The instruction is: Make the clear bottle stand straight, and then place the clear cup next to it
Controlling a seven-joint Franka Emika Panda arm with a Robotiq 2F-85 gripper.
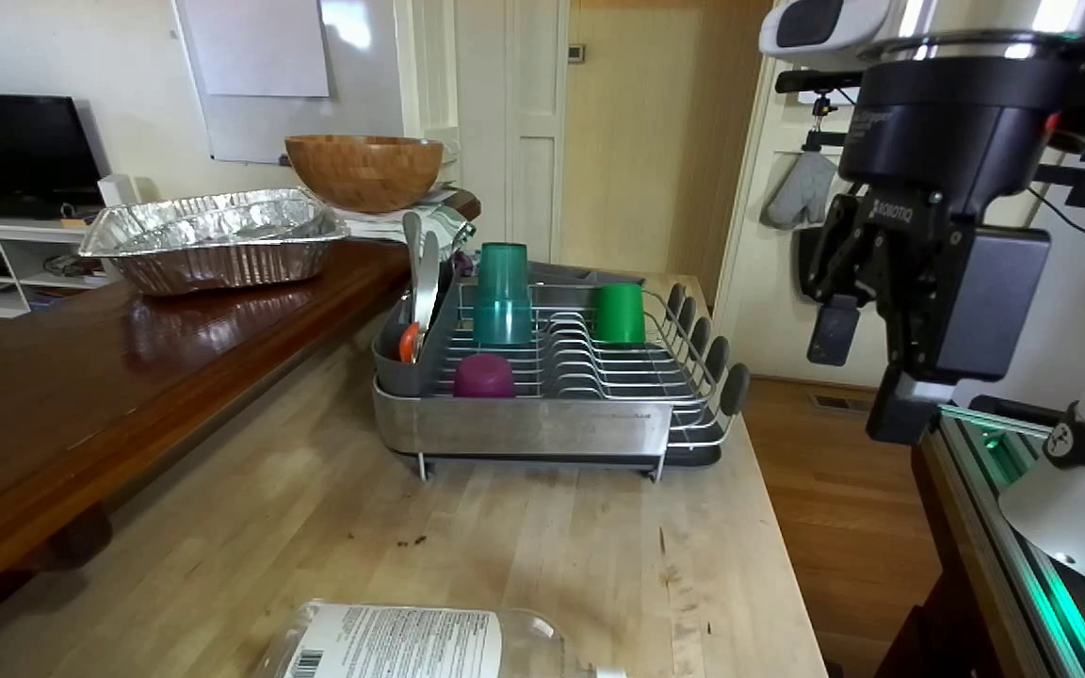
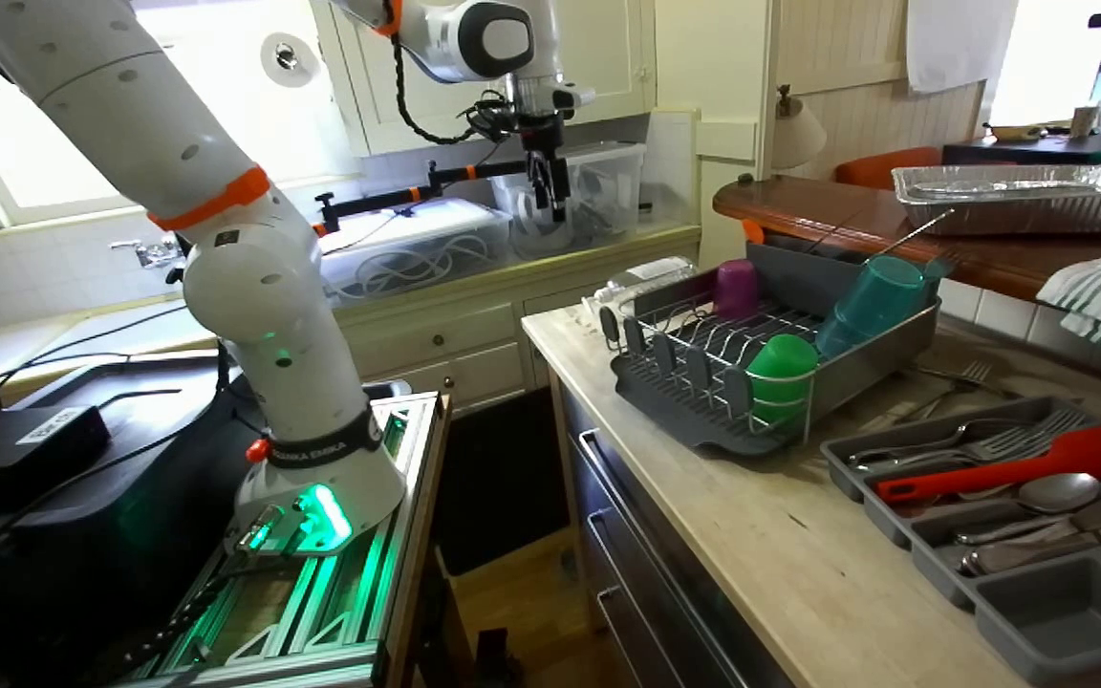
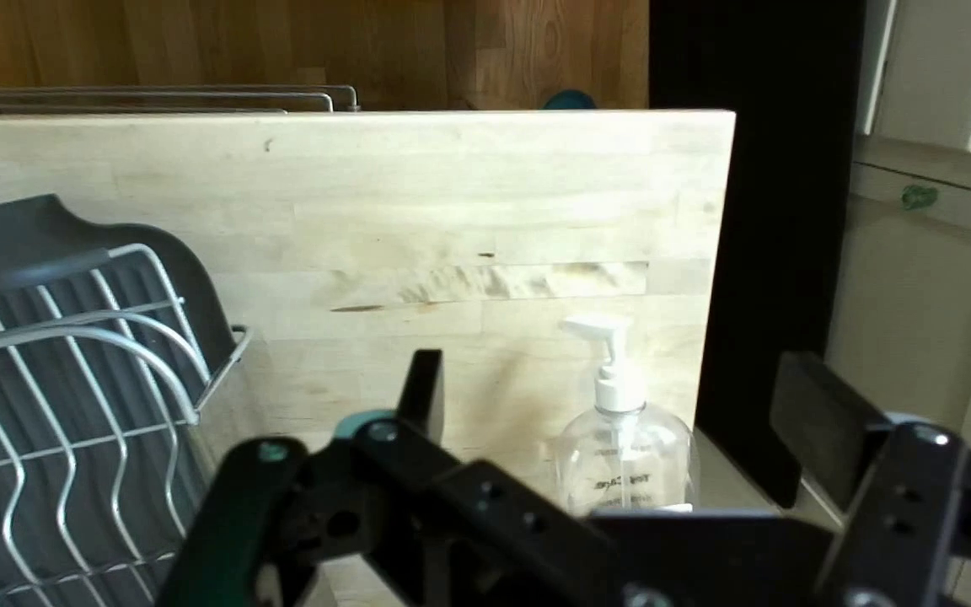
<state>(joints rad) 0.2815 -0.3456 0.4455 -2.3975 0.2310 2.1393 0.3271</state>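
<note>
Where the clear bottle [image 1: 401, 645] lies: on its side on the counter [image 1: 580, 541], near the dish rack [image 1: 524, 428] but apart from it, past the rack's steel wall closest to the magenta cup [image 1: 484, 377].
White nozzle [image 3: 619, 371]: at the bottle's end, on the same side as the rack's grey-tipped prongs [image 1: 736, 389].
Pincer [image 1: 865, 384]: fingers [image 3: 426, 392] spread wide apart; it hangs above the level of the rack and, in an exterior view, off the prong side.
Bottle against pincer: below it and well apart; in the wrist view the bottle shows in the gap between the fingers, beyond them.
Magenta cup: inside the rack, base up, by the wall on the bottle's side, next to the grey utensil holder [image 1: 399, 375].
Utensil holder: along the rack's side opposite the prongs, with metal utensils [image 1: 427, 282] standing in it.
Teal cup [image 2: 871, 304]: in the rack, toward its end away from the bottle; tilted in an exterior view.
Green cup [image 1: 620, 314]: in the rack, base up, toward that same end, on the prong side.
Cutlery tray [image 2: 1057, 612]: on the counter past that end of the rack, a red spatula [image 2: 1009, 463] lying in it.
Foil pan [image 1: 222, 266]: on the brown ledge [image 1: 53, 395] beyond the rack's utensil-holder side.
</note>
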